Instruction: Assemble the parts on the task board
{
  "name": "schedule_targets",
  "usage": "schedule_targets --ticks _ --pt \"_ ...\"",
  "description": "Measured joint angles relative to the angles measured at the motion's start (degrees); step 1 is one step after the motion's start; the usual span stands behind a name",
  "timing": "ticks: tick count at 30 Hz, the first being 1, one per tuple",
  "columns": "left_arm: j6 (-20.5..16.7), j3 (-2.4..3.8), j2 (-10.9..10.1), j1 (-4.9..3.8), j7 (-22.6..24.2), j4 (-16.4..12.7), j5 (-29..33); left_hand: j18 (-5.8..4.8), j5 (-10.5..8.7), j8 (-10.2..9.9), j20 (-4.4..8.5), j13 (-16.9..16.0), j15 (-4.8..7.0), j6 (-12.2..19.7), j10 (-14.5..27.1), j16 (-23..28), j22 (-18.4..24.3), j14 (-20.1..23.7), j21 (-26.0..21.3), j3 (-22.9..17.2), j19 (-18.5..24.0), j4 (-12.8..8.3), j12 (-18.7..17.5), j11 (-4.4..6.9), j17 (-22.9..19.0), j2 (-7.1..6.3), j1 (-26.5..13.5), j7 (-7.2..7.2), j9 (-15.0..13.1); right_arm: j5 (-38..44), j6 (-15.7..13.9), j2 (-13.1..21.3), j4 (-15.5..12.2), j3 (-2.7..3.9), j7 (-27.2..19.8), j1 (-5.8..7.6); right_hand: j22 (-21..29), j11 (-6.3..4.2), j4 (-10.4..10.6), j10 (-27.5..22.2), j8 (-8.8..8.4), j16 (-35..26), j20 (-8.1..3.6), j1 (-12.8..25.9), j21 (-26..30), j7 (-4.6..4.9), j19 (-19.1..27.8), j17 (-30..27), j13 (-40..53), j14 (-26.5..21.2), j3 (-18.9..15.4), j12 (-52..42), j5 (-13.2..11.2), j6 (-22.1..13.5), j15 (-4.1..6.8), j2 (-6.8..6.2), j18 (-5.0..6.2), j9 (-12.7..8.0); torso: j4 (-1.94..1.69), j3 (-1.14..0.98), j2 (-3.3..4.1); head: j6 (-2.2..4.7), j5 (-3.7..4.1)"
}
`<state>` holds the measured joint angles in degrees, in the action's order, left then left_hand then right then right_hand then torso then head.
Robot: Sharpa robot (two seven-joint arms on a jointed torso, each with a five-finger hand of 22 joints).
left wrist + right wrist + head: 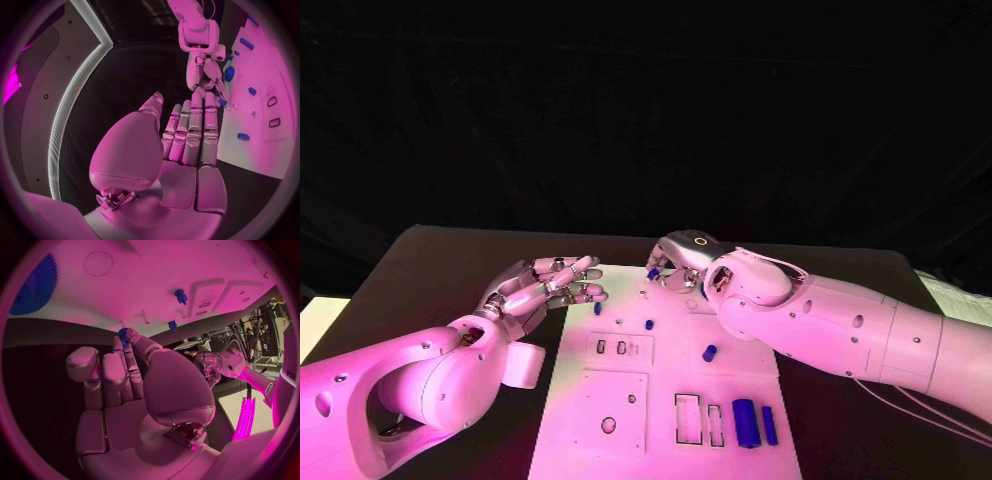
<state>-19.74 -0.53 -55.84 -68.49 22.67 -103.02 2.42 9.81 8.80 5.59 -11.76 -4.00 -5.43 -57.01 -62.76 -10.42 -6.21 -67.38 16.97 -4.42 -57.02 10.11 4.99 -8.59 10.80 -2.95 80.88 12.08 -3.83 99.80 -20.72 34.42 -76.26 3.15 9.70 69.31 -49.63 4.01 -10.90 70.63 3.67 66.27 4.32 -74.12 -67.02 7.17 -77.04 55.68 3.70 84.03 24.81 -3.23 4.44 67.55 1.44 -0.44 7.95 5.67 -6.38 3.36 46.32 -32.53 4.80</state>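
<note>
Black table (444, 260) with the white task board (668, 400) lying lengthwise down its middle. Right arm (877, 335) comes across the board's far end; left arm (401, 380) sits over the table just off the board's left edge. Left hand (545, 285) is empty, fingers (194, 135) straight and slightly spread, hovering beside the board's far-left corner, not touching it. Right hand (682, 265) is over the far end of the board, fingers curled in, pinching a small blue part (652, 273) at the fingertips (128, 347); the right wrist view shows that part (124, 336) against the fingertips, just beside the board's edge. Two bigger blue cylinders (753, 422) lie side by side near the board's near-right corner. Small blue pieces on the board: one mid-right (710, 352), one centre (652, 324), one near the left edge (599, 308).
</note>
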Motion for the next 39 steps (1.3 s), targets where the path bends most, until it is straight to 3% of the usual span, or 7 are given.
schedule_targets --ticks 2,21,28,33,34,37,39 --pt "0.0 0.00 0.0 0.00 0.0 0.0 0.0 0.01 0.00 0.0 0.00 0.0 0.00 0.0 0.0 0.0 0.0 0.0 0.0 0.0 0.0 0.0 0.0 0.00 0.0 0.00 0.0 0.00 0.0 0.0 0.0 -0.2 0.2 0.00 0.0 0.08 -0.1 0.00 1.2 0.0 -0.08 0.0 0.00 0.3 -0.3 0.07 0.0 0.0 0.1 0.0 1.2 0.0 0.0 -0.1 0.00 -0.29 0.00 0.0 -0.03 0.03 0.09 0.08 0.03" --pt "0.1 0.00 0.1 -0.04 -0.1 0.0 0.0 0.01 0.00 0.0 0.00 0.0 0.00 0.0 0.0 0.0 0.0 0.0 0.0 0.0 0.0 0.0 0.0 0.00 0.0 0.00 0.0 0.00 0.0 0.0 1.8 -2.5 3.4 -0.03 -0.1 0.16 -0.4 -0.03 2.3 0.0 -0.15 0.2 0.20 0.7 -0.6 0.26 0.2 0.2 -0.1 0.0 2.2 -0.2 -0.6 -0.3 0.00 -0.90 0.00 0.1 -0.23 0.18 0.42 -0.09 -0.12" --pt "0.1 0.00 0.0 -0.13 -0.1 -0.1 0.0 0.00 0.00 -0.3 -0.20 0.0 0.00 0.0 0.0 0.0 0.1 0.0 -0.2 0.2 -0.2 -0.2 0.0 0.00 0.1 0.00 0.0 0.00 0.0 0.0 2.7 -2.6 3.6 0.07 -0.2 0.28 -0.2 -0.26 3.2 -0.3 -0.15 0.4 0.22 1.3 -0.6 0.45 0.7 -0.1 0.0 0.0 2.3 -0.2 -0.6 -0.7 -0.02 -2.33 0.01 0.0 -0.15 0.18 0.49 -0.23 -0.47" --pt "0.1 0.01 0.0 -0.23 -0.1 -0.1 0.0 0.00 0.00 -0.3 -0.20 0.0 0.00 0.0 0.0 0.0 0.1 0.0 -0.2 0.2 -0.2 -0.2 0.0 0.00 0.1 0.00 0.0 0.00 0.0 0.0 2.6 -2.5 3.9 -0.01 0.0 0.21 9.5 1.43 5.0 -8.4 0.07 -4.7 1.53 2.7 5.1 1.60 5.5 -7.2 -0.2 -0.7 -0.5 -0.3 -1.3 -9.3 -1.79 -6.18 0.15 -1.8 -0.13 0.19 0.51 -0.21 -0.49" --pt "0.1 0.01 0.0 -0.24 -0.1 -0.1 0.0 0.00 0.00 -0.3 -0.20 0.0 0.00 0.0 0.0 0.0 0.1 0.0 -0.2 0.2 -0.2 -0.2 0.0 0.00 0.1 0.00 0.0 0.00 0.0 0.0 2.5 -2.4 3.9 -0.02 0.1 0.19 11.6 1.75 5.4 -10.5 0.07 -5.9 1.83 2.2 6.6 1.80 6.4 -8.8 -0.2 -1.0 -1.8 -0.2 -1.3 -10.9 -2.09 -6.59 0.93 -1.9 -0.14 0.19 0.52 -0.19 -0.49" --pt "0.1 0.01 0.0 -0.27 -0.2 -0.1 0.0 0.00 0.00 -0.3 -0.20 0.0 0.00 0.0 0.0 0.3 0.1 0.0 -0.2 0.2 -0.2 -0.2 0.0 0.00 0.1 0.00 0.0 0.00 0.0 0.0 1.7 -2.2 3.7 -0.02 0.6 0.19 14.1 2.24 6.5 -12.7 0.07 -7.4 2.24 1.5 8.3 2.30 7.0 -10.7 -0.2 -1.2 -4.4 -0.3 -1.3 -12.6 -2.28 -7.25 0.92 -1.9 -0.15 0.19 0.52 -0.11 -0.47" --pt "0.1 0.01 -0.1 -0.29 -0.2 0.0 0.0 0.00 0.00 -0.3 -0.20 0.0 0.00 0.0 0.0 0.3 0.1 0.0 -0.2 0.2 -0.2 -0.2 0.0 0.00 0.1 0.00 0.0 0.00 0.0 0.0 1.0 -2.0 3.3 -0.02 0.8 0.19 14.4 2.24 7.1 -12.7 0.07 -7.6 2.24 0.7 8.4 2.33 7.0 -11.0 -0.1 -1.2 -5.3 -0.3 -1.3 -12.6 -2.28 -6.71 0.92 -1.9 -0.12 0.18 0.55 0.04 -0.56"
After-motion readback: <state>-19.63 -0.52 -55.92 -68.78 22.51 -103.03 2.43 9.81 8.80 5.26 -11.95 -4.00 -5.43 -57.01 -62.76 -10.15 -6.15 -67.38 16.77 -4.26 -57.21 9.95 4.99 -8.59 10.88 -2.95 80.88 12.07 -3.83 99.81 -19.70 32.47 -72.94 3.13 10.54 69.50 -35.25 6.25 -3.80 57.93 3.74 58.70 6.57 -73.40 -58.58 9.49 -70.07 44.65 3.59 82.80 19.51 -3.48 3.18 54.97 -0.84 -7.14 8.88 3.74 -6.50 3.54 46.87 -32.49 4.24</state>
